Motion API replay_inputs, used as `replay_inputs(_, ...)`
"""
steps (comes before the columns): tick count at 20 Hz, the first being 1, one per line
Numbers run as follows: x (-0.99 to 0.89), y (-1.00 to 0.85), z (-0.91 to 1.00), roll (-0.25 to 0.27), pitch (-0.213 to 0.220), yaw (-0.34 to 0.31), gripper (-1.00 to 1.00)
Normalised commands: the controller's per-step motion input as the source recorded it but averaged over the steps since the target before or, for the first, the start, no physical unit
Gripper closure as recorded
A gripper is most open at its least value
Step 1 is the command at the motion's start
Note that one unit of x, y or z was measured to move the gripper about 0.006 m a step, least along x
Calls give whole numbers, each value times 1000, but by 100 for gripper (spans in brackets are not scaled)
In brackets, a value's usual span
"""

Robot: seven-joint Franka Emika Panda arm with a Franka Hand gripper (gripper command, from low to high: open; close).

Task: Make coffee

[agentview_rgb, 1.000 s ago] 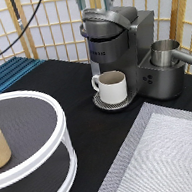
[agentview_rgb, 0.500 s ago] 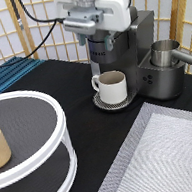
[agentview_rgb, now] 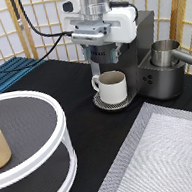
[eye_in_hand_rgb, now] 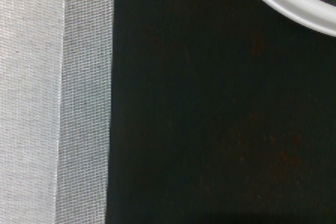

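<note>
I see gripper [agentview_rgb: 102, 57] at coffee machine [agentview_rgb: 145, 55] above mug [agentview_rgb: 111, 86] | grip state: cannot tell | pod unseen, brewing unconfirmed

You're looking at a staged tabletop set, closer to a robot lab's mock kitchen corner than a lived-in home. A black cloth covers the table [agentview_rgb: 82, 116], a grey woven mat [agentview_rgb: 171, 162] lies on it, and wood-lattice paper screens [agentview_rgb: 2, 33] close off the back like a backdrop. A dark coffee machine [agentview_rgb: 142, 50] with a cream mug [agentview_rgb: 111, 86] gives the kitchen flavour, while the robot arm's cables [agentview_rgb: 38, 32] trailing across the screens point to a lab
</note>
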Motion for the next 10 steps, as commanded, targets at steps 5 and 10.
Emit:
replay_inputs(5, -10, -415, 1000, 59, -18, 158, -100)
replay_inputs(10, -169, -307, 1000, 61, -78, 132, -100)
